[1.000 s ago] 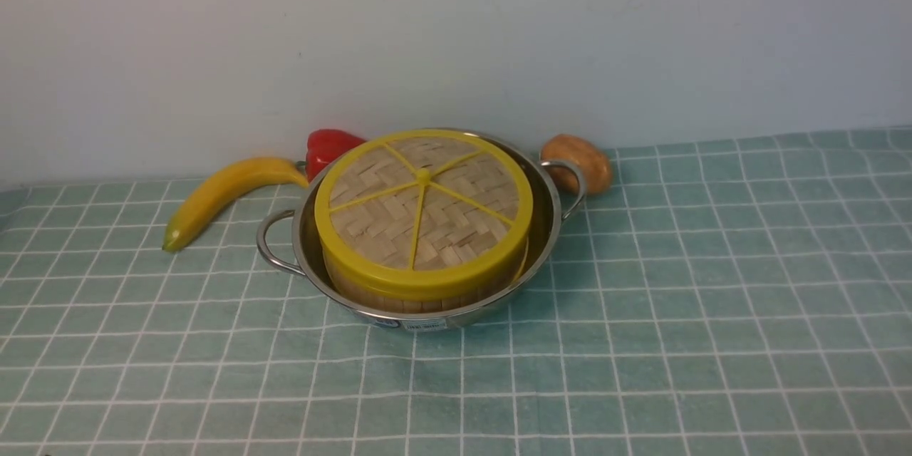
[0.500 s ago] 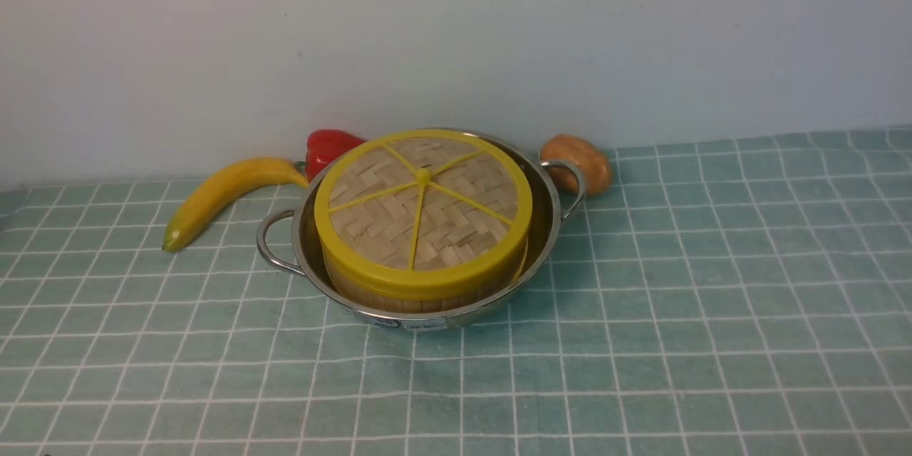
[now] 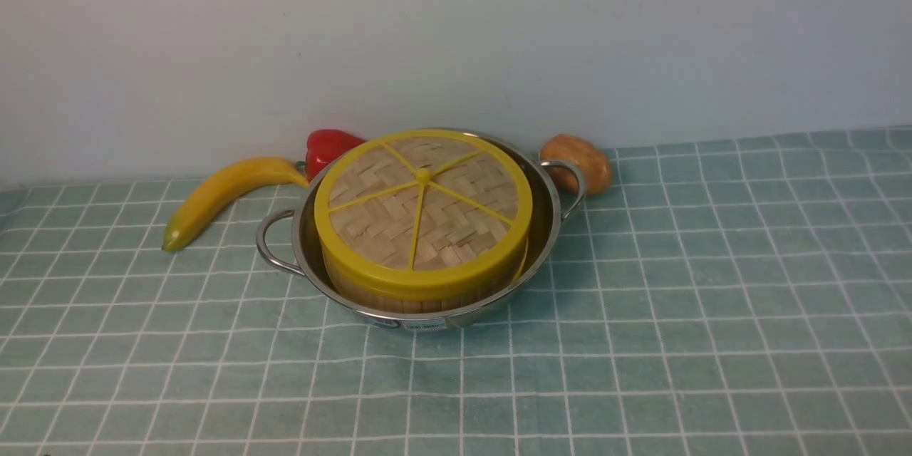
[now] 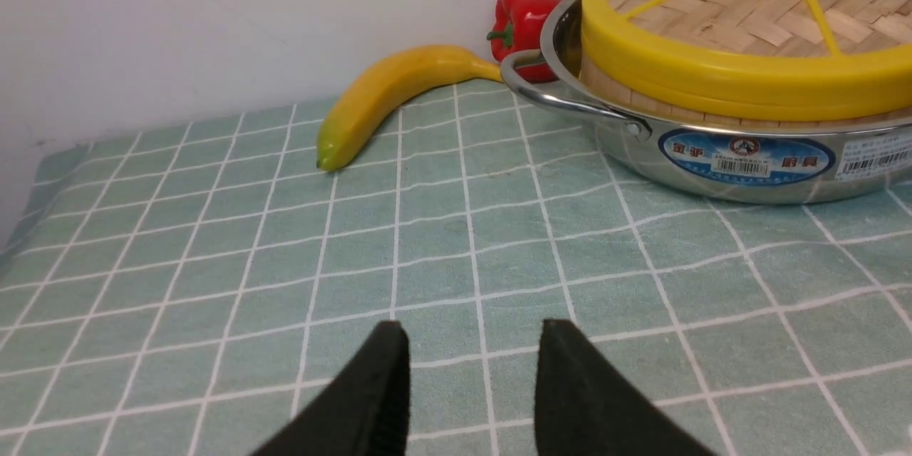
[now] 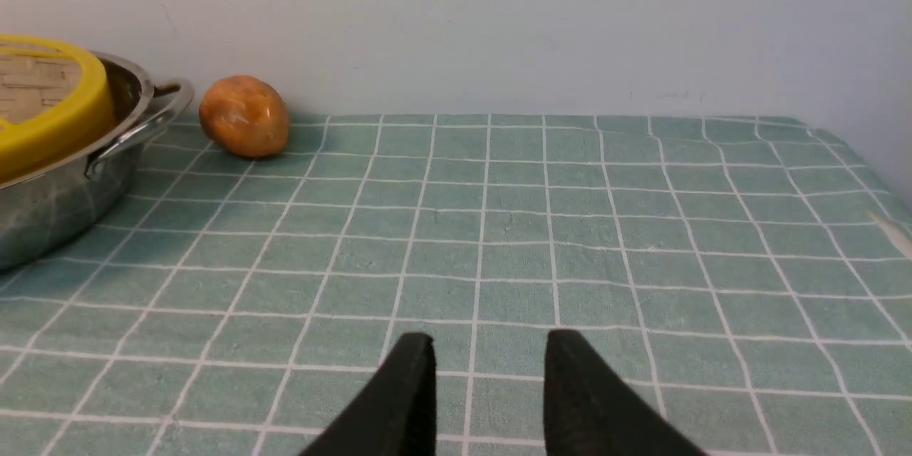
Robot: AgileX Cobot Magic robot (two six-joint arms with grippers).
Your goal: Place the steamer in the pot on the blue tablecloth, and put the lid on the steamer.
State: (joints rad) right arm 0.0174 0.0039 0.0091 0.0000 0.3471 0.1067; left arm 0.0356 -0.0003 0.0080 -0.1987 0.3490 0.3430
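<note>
Basically, lid [image 3: 463,210] on steamer [image 3: 413,304], steamer in pot [image 3: 484,313], both pincers [image 4: 474,377] [image 5: 491,385] open w/ nothingBasically, lid [image 3: 463,210] on steamer [image 3: 413,304], steamer in pot [image 3: 484,313], L pincer [image 4: 474,377] open

Pot [image 3: 470,317]: shiny smooth metal, prob. stainless. Lid [image 3: 456,221]: woven bamboo w/ smooth, slightly glossy yellow rim, plastic-looking. Steamer [image 3: 413,304]: bamboo sides. Cloth [image 3: 641,342]: matt fabric, sl. creased. Pepper [image 4: 529,14]: glossy, smooth.

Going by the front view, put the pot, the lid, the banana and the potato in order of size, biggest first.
1. Pot, handles included
2. Lid
3. Banana
4. Potato, partly behind a pot handle
</note>
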